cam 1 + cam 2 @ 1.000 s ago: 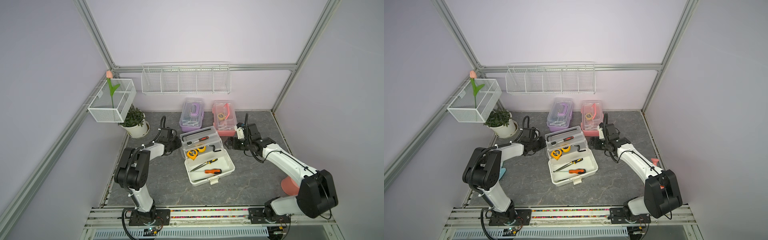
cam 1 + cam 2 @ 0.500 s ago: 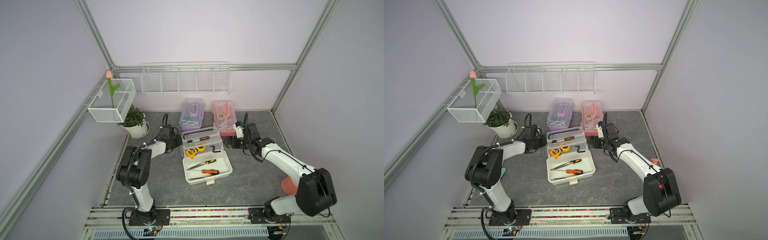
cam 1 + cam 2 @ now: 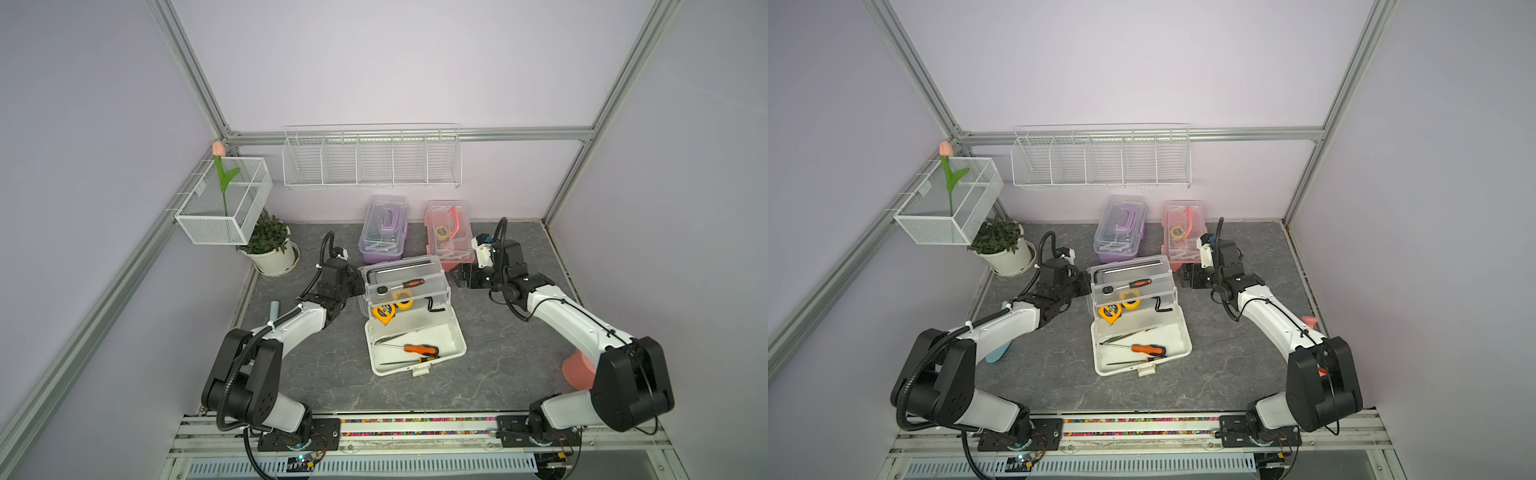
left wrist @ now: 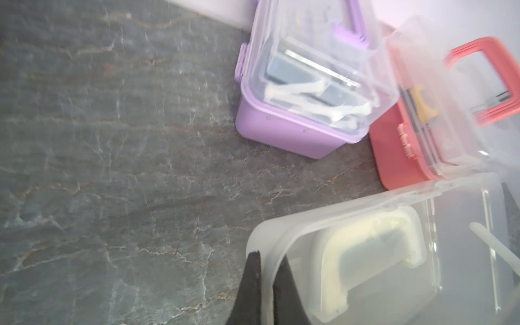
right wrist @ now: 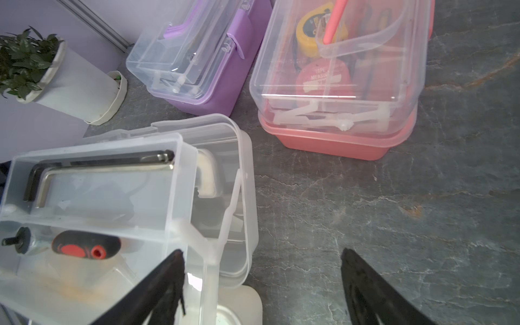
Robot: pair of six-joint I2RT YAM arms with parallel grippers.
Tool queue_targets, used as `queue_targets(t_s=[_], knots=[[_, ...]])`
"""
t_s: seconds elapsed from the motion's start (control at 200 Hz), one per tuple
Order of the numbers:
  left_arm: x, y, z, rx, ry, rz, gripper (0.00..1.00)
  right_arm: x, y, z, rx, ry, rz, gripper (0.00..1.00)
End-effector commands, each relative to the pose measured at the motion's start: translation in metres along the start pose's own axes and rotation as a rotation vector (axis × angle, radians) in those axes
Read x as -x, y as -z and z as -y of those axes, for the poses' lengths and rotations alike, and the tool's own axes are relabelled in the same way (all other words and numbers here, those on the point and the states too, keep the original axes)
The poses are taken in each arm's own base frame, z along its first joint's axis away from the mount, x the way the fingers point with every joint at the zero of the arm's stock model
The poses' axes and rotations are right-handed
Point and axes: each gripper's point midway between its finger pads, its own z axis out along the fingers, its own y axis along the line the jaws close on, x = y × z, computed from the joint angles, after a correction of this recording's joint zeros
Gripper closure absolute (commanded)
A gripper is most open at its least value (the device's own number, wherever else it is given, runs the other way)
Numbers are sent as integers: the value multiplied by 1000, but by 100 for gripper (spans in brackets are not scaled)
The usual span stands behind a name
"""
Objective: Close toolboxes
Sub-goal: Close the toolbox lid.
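The right gripper (image 5: 261,251) has its 2 jaws wide apart, nothing between them. 1 finger (image 5: 157,289) is at the corner of the clear tray (image 5: 98,202) of the white toolbox (image 5: 244,197). Farther ahead of the gripper stand the purple toolbox (image 5: 213,92) and the pink toolbox (image 5: 337,143).

2 white wire baskets hang above the table: a long divided basket (image 3: 372,160) at the back and a smaller mesh basket (image 3: 216,230) at the side, holding a pink tulip (image 3: 219,148). Beneath it a potted plant (image 3: 270,245) stands on the grey veined tabletop (image 3: 332,382); a pink object (image 3: 577,370) sits at the opposite side, partly hidden
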Motion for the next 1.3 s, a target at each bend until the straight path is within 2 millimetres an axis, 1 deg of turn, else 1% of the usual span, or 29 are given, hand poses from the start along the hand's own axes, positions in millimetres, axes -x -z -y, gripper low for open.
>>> queue_targets(t_s=[0.0,0.075,0.135,0.225,0.355,0.47,0.595,0.705,0.81,0.935,1.035,1.135,1.19,1.26,1.295], knots=[[61,32,45,-122,-77,262,100,25,16,-21,87,61,96,12],[60,38,48,-112,-106,289,100,29,18,-26,108,62,108,11],[57,38,48,-113,-107,296,100,29,17,-28,123,62,101,11],[54,35,45,-106,-104,295,100,22,10,-33,145,58,67,9],[53,35,45,-117,-102,325,100,9,-1,-33,142,58,27,5],[53,38,46,-135,-109,359,100,10,-1,-33,137,71,37,4],[49,51,58,-179,-151,411,100,14,-1,-34,143,94,58,0],[41,65,68,-186,-196,458,100,15,-6,-29,120,121,70,4],[33,71,74,-185,-216,468,100,10,-11,-30,123,153,58,14],[25,77,80,-188,-234,475,100,-1,-18,-25,72,224,56,18],[22,81,85,-196,-241,484,100,-5,-26,-18,22,266,72,25],[22,85,86,-191,-247,496,100,-1,-30,-13,-17,297,128,39],[22,86,85,-184,-250,499,100,4,-30,-11,-30,306,165,52],[23,87,83,-178,-247,502,100,14,-30,-14,-28,316,213,64],[23,87,83,-176,-247,502,100,17,-30,-16,-22,318,227,74]])
